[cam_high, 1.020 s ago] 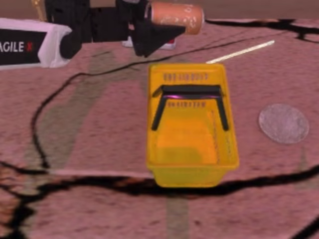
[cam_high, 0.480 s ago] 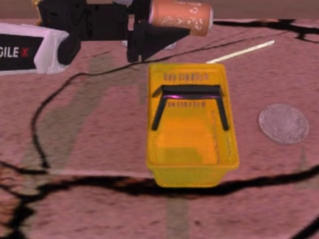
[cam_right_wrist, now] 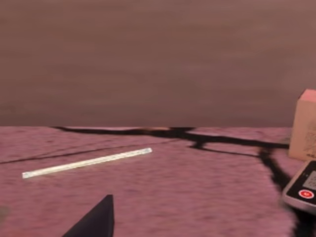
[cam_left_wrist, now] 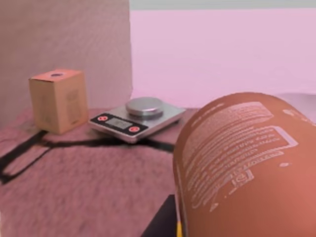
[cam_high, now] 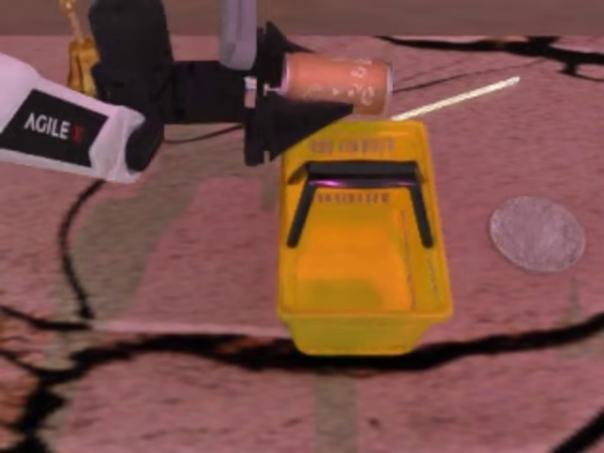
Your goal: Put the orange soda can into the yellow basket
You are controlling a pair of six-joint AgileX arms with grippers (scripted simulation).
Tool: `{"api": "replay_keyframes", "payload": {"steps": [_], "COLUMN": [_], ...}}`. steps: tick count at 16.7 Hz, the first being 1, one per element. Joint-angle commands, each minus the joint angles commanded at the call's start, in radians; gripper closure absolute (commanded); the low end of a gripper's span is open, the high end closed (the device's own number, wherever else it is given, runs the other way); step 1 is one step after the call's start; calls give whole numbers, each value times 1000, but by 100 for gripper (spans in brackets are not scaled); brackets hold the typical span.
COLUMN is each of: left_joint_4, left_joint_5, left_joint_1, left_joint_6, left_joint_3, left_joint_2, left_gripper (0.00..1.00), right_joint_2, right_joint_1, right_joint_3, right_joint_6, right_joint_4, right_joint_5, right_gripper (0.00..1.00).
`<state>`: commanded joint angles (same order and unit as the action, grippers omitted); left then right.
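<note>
The orange soda can (cam_high: 335, 83) lies on its side in the air, with my left gripper (cam_high: 283, 87) shut on its end. It hangs just over the far rim of the yellow basket (cam_high: 363, 326), whose black handle (cam_high: 359, 175) is folded across the opening. In the left wrist view the can (cam_left_wrist: 247, 168) fills the near right, pale print on its side, with one dark fingertip (cam_left_wrist: 163, 219) beside it. My right arm is out of the top view. In the right wrist view one dark fingertip (cam_right_wrist: 101, 217) shows over bare table, with nothing held.
A white ruler (cam_high: 456, 97) lies behind the basket at the right, and a round grey pad (cam_high: 536, 234) lies to its right. A golden bell (cam_high: 77, 47) stands at the far left. A kitchen scale (cam_left_wrist: 136, 118) and a cardboard box (cam_left_wrist: 58, 100) stand farther back.
My left arm has swung toward the basket with the can in its grip. The can has come forward and now hangs at the basket's far rim. The basket has not moved.
</note>
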<state>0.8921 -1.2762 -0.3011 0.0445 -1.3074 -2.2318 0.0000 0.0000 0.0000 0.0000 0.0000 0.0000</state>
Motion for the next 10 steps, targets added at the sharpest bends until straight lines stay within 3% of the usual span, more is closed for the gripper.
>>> {"api": "replay_keyframes", "payload": {"steps": [3, 8, 10], "left_joint_4": [100, 114, 114], "left_joint_5": [0, 0, 0], "left_joint_1": [6, 7, 7], "left_joint_6": [-3, -3, -3], "left_joint_3": [32, 39, 39], "left_joint_2": [-71, -82, -82], "left_gripper": [100, 100, 85], "right_joint_2": [0, 0, 0], "right_joint_1": [0, 0, 0], "right_joint_3": [0, 0, 0], "right_joint_6": [0, 0, 0], "right_joint_4": [0, 0, 0], "right_joint_5": [0, 0, 0], "right_gripper": [0, 0, 0]}}
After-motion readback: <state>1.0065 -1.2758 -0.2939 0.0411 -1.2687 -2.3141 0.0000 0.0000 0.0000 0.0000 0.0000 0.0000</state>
